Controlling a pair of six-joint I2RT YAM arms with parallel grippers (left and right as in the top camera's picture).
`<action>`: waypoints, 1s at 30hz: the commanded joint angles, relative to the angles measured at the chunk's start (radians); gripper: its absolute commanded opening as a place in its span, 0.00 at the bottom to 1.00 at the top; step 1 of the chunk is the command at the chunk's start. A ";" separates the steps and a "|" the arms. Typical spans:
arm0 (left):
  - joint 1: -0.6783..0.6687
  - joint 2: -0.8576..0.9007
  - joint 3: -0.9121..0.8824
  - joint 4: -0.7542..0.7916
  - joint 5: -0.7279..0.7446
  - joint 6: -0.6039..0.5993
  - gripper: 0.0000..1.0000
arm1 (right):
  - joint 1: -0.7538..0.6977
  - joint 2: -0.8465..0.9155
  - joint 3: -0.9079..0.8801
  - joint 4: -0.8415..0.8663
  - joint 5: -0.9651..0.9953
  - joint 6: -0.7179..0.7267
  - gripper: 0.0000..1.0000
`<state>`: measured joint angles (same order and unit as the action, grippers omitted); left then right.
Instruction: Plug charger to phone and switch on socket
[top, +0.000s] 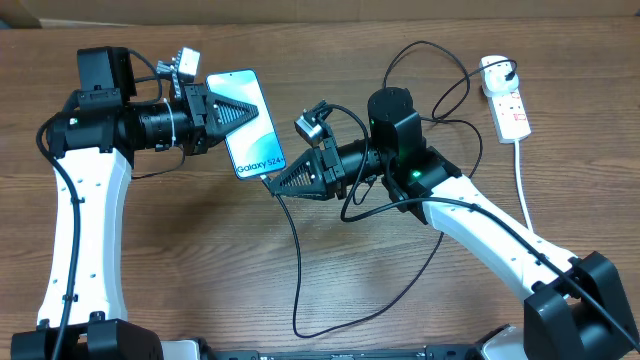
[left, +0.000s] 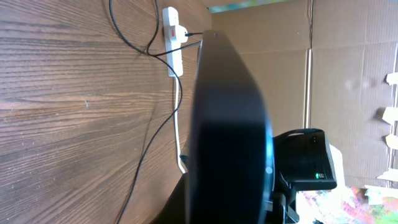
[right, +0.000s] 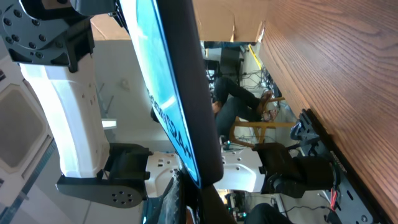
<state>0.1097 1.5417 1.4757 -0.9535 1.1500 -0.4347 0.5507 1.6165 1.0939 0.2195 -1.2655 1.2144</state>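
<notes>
the left claw (top: 232, 115) was clamped on the phone (top: 256, 150), held above the worktop (top: 200, 260) with its long axis running far-left to near-right. its lower end met the right claw (top: 274, 183), which seemed pinched on the charger (top: 297, 260) tip. the socket (top: 510, 110) lay well apart near the far-right edge.

phone (top: 256, 142) | screen, lower end | dark text reads "Galaxy S24"
</notes>
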 joint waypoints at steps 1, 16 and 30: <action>-0.003 -0.014 0.006 -0.025 0.117 -0.023 0.04 | -0.009 0.005 0.019 0.010 0.208 0.017 0.04; 0.009 -0.014 0.006 -0.025 0.149 -0.034 0.04 | -0.006 0.005 0.019 0.011 0.210 0.017 0.04; 0.008 -0.014 0.006 -0.026 0.149 -0.038 0.04 | 0.053 0.005 0.019 0.019 0.308 0.080 0.04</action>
<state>0.1520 1.5417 1.4757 -0.9535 1.1431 -0.4339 0.5877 1.6165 1.0939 0.2253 -1.1564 1.2617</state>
